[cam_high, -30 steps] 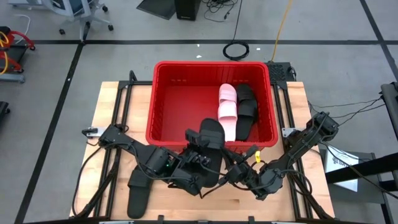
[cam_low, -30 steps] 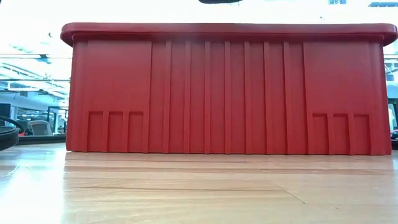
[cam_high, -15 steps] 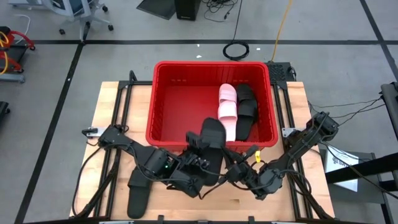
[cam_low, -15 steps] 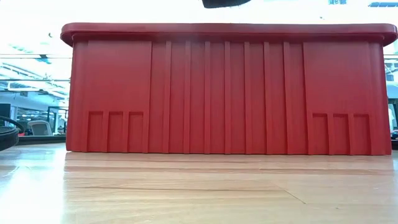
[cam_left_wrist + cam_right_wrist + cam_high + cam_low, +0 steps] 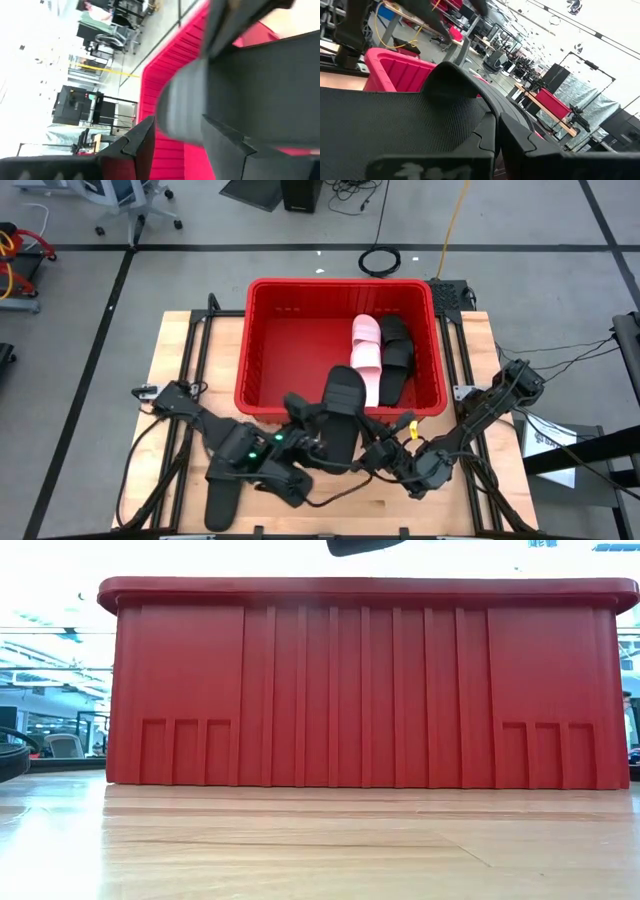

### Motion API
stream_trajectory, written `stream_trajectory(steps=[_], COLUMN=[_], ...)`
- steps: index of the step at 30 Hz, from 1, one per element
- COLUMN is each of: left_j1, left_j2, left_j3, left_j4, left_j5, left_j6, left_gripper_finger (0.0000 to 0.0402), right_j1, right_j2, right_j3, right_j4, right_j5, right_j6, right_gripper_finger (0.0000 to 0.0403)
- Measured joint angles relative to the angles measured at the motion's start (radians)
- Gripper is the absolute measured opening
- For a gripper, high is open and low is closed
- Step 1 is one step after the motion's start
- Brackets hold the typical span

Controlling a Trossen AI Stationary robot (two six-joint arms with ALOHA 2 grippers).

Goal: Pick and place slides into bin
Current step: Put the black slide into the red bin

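Observation:
The red bin [image 5: 262, 345] holds two pink slides [image 5: 364, 348] and two black slides [image 5: 397, 355] along its right side. Another black slide [image 5: 342, 392] slants over the bin's near rim; its end shows above the rim in the low view [image 5: 365, 545]. My left gripper [image 5: 310, 418] is open at its near end, a finger on each side [image 5: 175, 135]. My right gripper [image 5: 378, 448] hovers just near the bin, shut on the same slanting black slide [image 5: 395, 125]. My left gripper: the slanting slide [image 5: 250, 90] shows blurred between the spread fingers [image 5: 142, 142], and I cannot tell whether they touch it. My right gripper holds its black slide at an edge [image 5: 480, 130]; the slide itself hides the place of contact. The fingers point level, and the slide is lifted clear.
One more black slide lies on the wooden table at the near left, beside the left arm. The bin's near wall [image 5: 360, 690] fills the low view. The bin's left half is bare.
My left gripper has opened and drawn back a little toward the table's near left, rising slightly. The black slide it held reaches slightly farther over the bin's near rim.

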Motion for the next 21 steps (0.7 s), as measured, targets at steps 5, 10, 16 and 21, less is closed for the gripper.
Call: stream_trajectory(steps=[5,10,16,21], left_j1=[-0.047,-0.086,-0.109,-0.102], left_j2=[-0.091,-0.202,-0.333,-0.416], left_j3=[0.0,0.0,0.0,0.001], left_j4=[-0.047,-0.094,-0.102,-0.129], left_j5=[-0.015,0.006,0.019,0.03], left_j6=[-0.103,-0.169,-0.185,-0.19], left_gripper_finger=[0.0168,0.0168,0.0168,0.0168], right_j1=[-0.001,-0.019,-0.044,-0.081], right_j2=[-0.007,-0.049,-0.142,-0.246], right_j3=[0.0,0.0,-0.019,-0.065], right_j4=[0.0,-0.002,-0.015,-0.017], right_j5=[-0.03,-0.061,-0.11,-0.149], right_j6=[-0.008,-0.031,-0.069,-0.109], right_gripper_finger=[0.0,0.0,0.0,0.0])
